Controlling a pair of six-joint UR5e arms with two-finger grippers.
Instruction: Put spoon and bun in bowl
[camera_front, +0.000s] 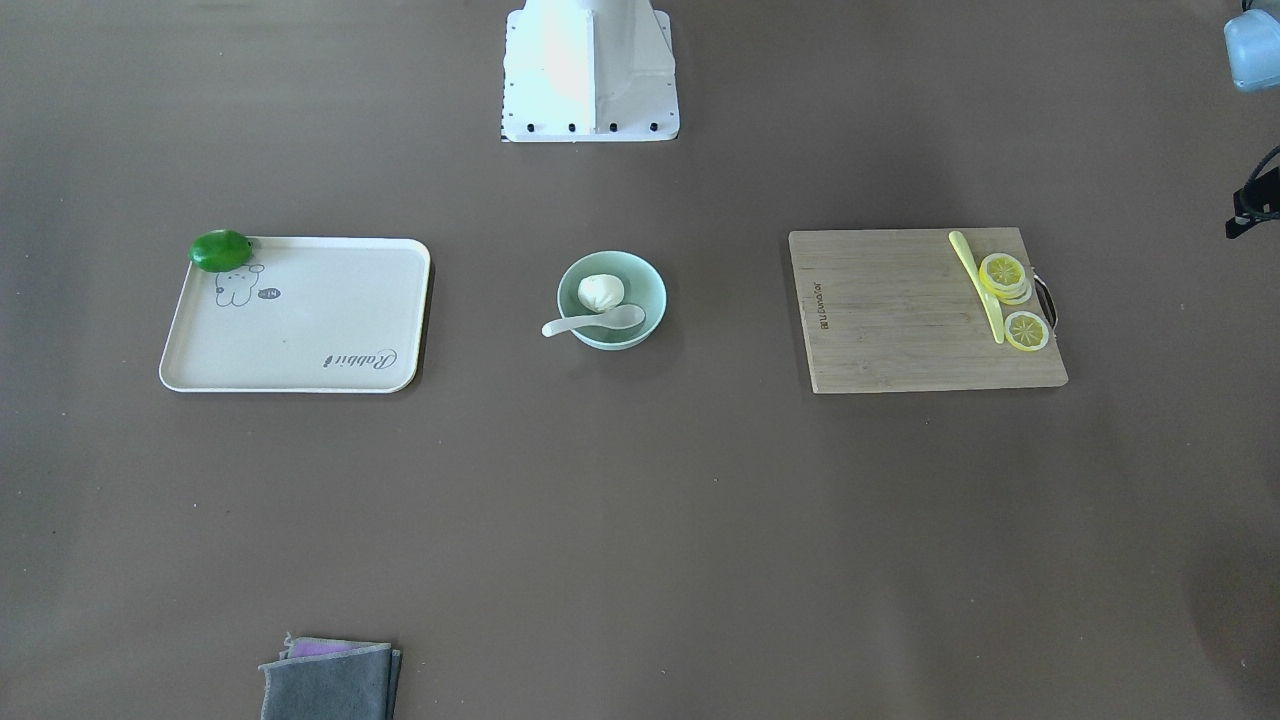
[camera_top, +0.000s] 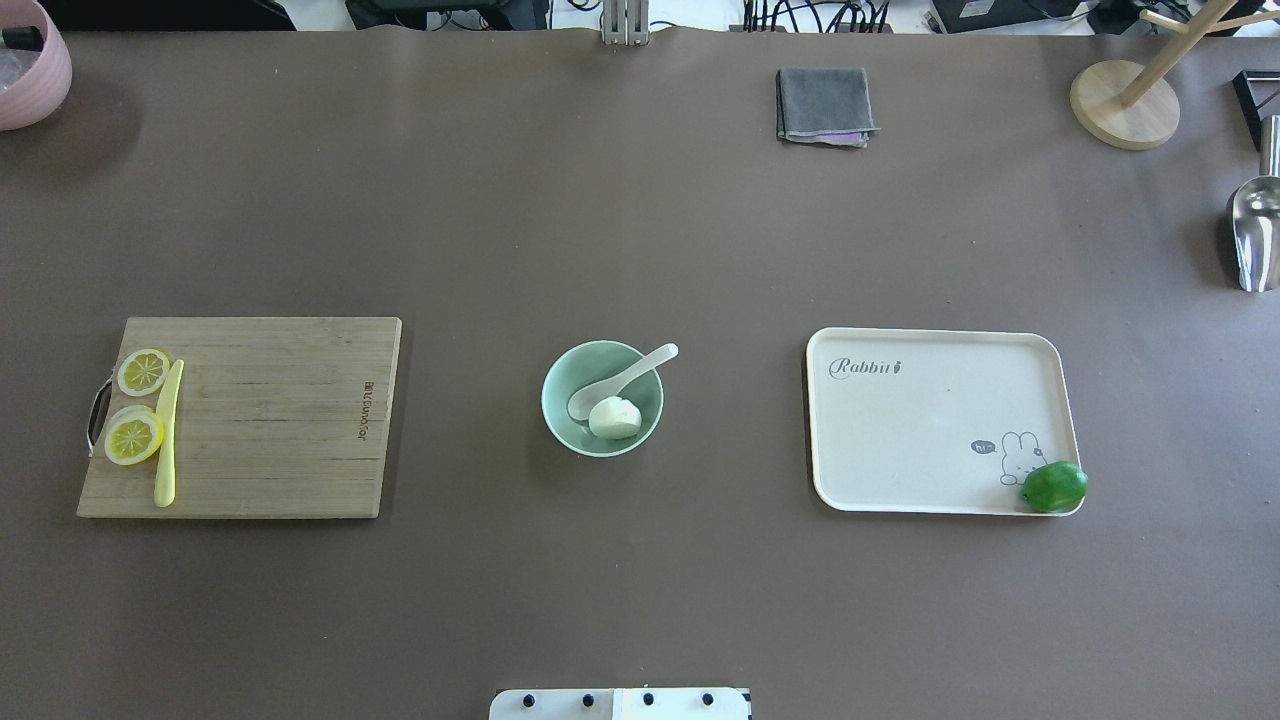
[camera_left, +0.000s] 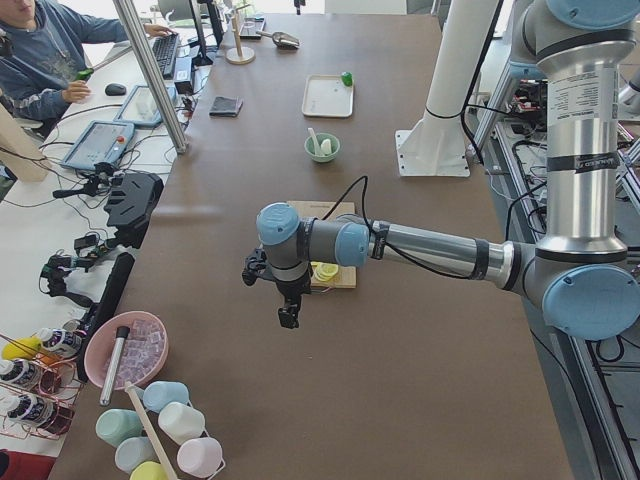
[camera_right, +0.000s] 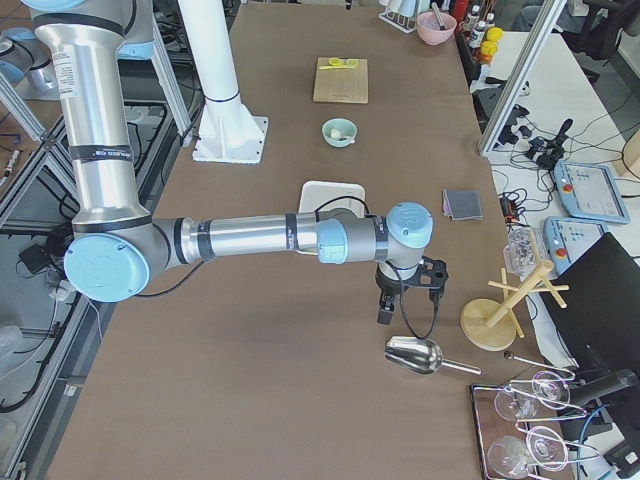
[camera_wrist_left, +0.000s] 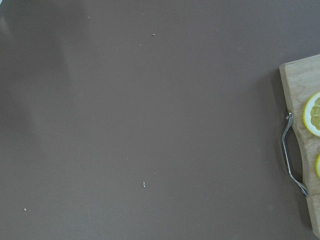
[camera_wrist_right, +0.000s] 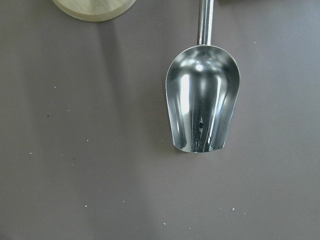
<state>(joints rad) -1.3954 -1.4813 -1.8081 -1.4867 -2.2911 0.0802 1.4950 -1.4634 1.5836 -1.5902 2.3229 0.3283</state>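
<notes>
Out at the two ends of the table is where both arms sit, and honestly I can't tell whether either set of jaws is open or closed. The left gripper (camera_left: 288, 318) and the right gripper (camera_right: 384, 314) only show up in the side views, both pointing down above the brown table (camera_top: 640, 230).

The left wrist cam looks at bare tabletop plus the metal handle (camera_wrist_left: 292, 155) on the edge of the wooden cutting board (camera_top: 270, 420). The right wrist cam looks straight down on a shiny metal scoop (camera_wrist_right: 202, 100) lying on the table, with the round base of a wooden stand (camera_top: 1125, 105) near it.

Now the actual task stuff. The mint-green bowl (camera_top: 600, 358) sits mid-table, between the board and the cream tray (camera_top: 930, 420), well apart from both grippers. The bun (camera_top: 614, 417) is inside it. The spoon (camera_top: 625, 377) has its scoop down in the bowl right beside the bun, handle leaning out over the rim.

On the board there are lemon slices (camera_top: 135, 436) and a yellow-green knife (camera_top: 167, 435) near the handle end. A green fruit (camera_top: 1053, 486) rests on one corner of the tray. A folded grey cloth (camera_top: 822, 104) lies near the far edge, and a pink bowl (camera_top: 30, 70) sits in the far corner.
</notes>
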